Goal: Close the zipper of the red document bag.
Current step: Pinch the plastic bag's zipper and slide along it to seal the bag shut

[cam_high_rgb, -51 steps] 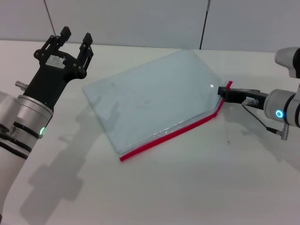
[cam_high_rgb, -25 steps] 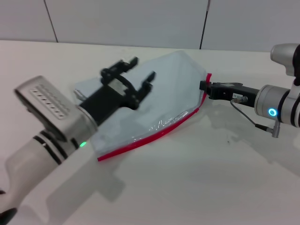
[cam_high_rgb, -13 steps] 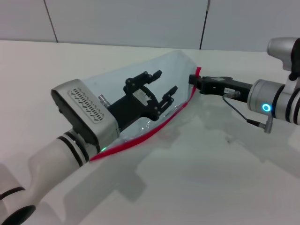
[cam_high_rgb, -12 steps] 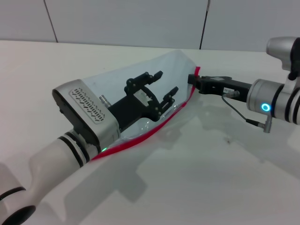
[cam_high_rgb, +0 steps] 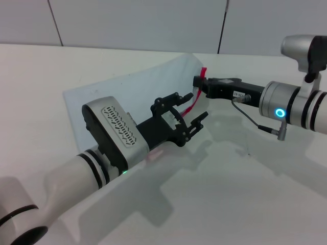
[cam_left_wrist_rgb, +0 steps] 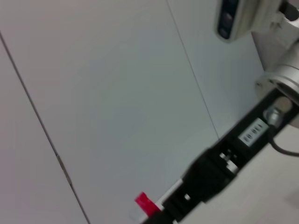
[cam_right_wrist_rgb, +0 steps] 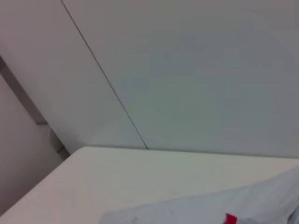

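The red document bag [cam_high_rgb: 133, 87] lay on the white desk [cam_high_rgb: 240, 199], its far corner lifted off the surface at about twelve o'clock from my left fingers. My right fingers [cam_high_rgb: 196, 87] were pinched together on the zipper [cam_high_rgb: 195, 99] at that raised corner, reaching in from three o'clock with the arm held low and level over the desk. A short red tab stood up just above them, and the red strip curved down from there toward the middle of the desk.

My left fingers [cam_high_rgb: 188, 115] were spread apart, holding nothing — they sat over the bag's red-trimmed long edge, just beside the strip and close below my right fingers. Whether they touched the plastic I could not tell. My left forearm crossed over most of that near edge, coming in from seven o'clock, so the lower run of the red trim was hidden under it.

The bag's far long edge and its corner at ten o'clock showed plainly. From four to six o'clock the desk was bare and wide. In my left wrist view the right arm's black end and the red tab [cam_left_wrist_rgb: 145, 204] sat close ahead; in my right wrist view the pale plastic and a red tip [cam_right_wrist_rgb: 230, 218] showed before a panelled wall [cam_right_wrist_rgb: 187, 70].
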You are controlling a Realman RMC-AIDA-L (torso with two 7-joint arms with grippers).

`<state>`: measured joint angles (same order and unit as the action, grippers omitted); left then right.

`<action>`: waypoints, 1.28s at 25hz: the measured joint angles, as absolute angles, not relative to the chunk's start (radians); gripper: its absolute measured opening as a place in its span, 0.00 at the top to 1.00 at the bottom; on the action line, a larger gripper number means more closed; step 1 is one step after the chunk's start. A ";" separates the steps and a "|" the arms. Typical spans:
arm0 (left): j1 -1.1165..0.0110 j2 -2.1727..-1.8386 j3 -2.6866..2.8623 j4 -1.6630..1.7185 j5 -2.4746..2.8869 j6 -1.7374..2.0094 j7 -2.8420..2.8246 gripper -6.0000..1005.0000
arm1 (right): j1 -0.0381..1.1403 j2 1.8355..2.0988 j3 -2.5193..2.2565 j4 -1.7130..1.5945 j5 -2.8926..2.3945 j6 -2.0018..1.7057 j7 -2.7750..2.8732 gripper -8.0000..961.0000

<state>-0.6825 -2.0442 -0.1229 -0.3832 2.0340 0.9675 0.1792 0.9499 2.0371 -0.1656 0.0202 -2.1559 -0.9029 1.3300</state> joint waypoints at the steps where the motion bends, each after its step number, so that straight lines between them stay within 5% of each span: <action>1: -0.680 -2.044 -0.125 -0.385 2.032 0.967 0.189 0.56 | 0.950 2.037 -0.158 0.021 -2.156 -0.903 1.326 0.98; 32: -0.657 -2.046 -0.133 -0.388 1.986 0.970 0.266 0.58 | 0.940 2.036 -0.142 0.031 -2.163 -1.036 1.318 0.98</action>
